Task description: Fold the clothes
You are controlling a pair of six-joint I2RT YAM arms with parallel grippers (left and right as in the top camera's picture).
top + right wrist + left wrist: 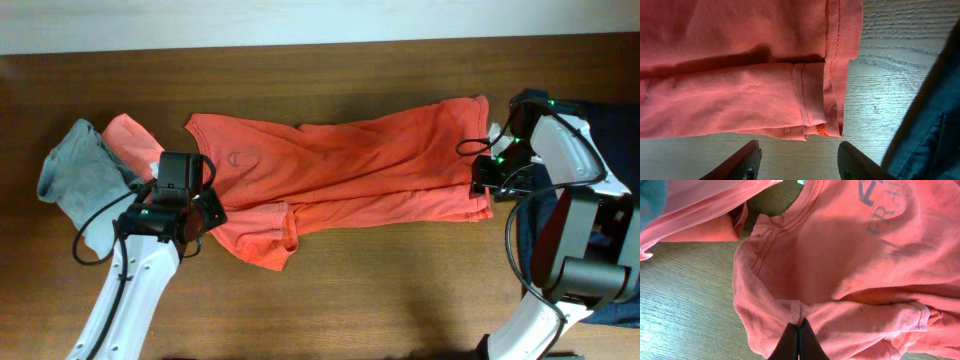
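Looks like the grab-both-ends step before a fold. The coral-orange cotton T-shirt lies stretched left to right across the brown wooden table, collar end on the left. Left gripper is pressed together, pinching shoulder fabric beside the collar. Right gripper is spread at the right-hand hem corner, holding nothing. My guess is it needs to close on that hem next.

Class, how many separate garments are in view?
4: a coral-orange fabric T-shirt spread in the middle; a second coral-orange piece and a grey-teal piece left of it; a navy piece at far right. More may be hidden.
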